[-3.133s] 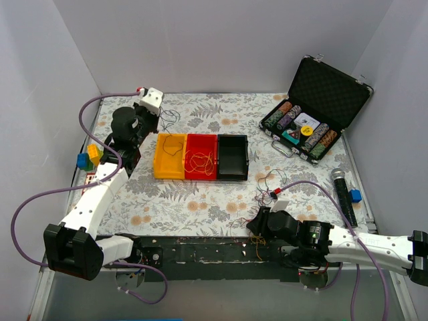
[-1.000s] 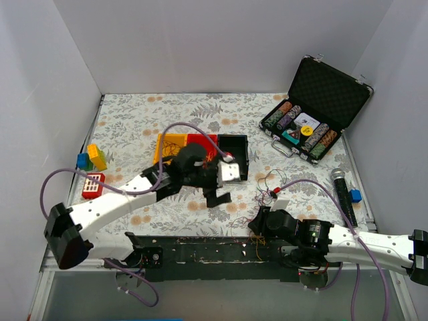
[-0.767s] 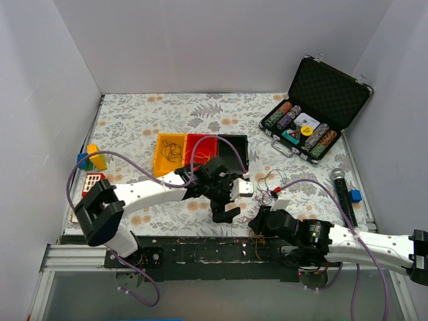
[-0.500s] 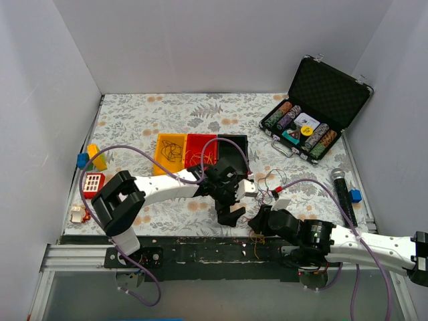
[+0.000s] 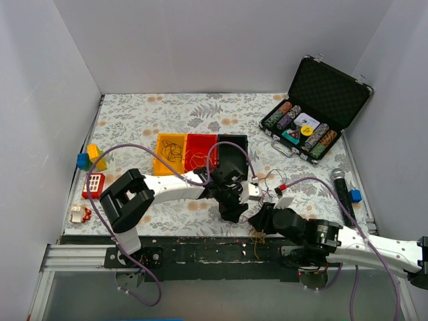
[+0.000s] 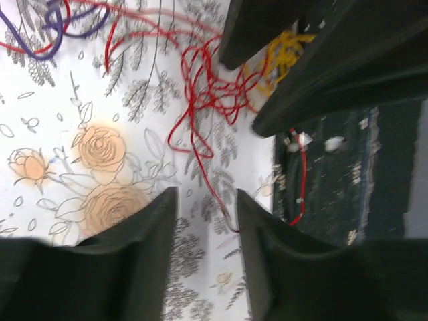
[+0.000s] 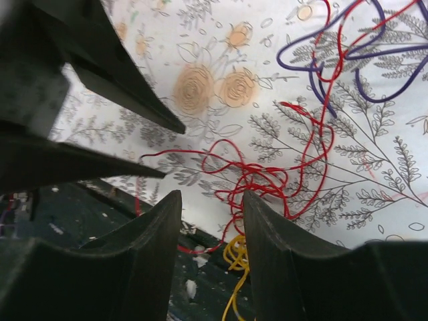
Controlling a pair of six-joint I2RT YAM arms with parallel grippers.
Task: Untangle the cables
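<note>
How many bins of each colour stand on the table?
Yellow bin: 1
Red bin: 1
Black bin: 1
Total: 3

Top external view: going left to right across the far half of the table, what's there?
toy blocks → yellow bin → red bin → black bin → open poker chip case. The microphone is left out because it overlaps the case's span.
</note>
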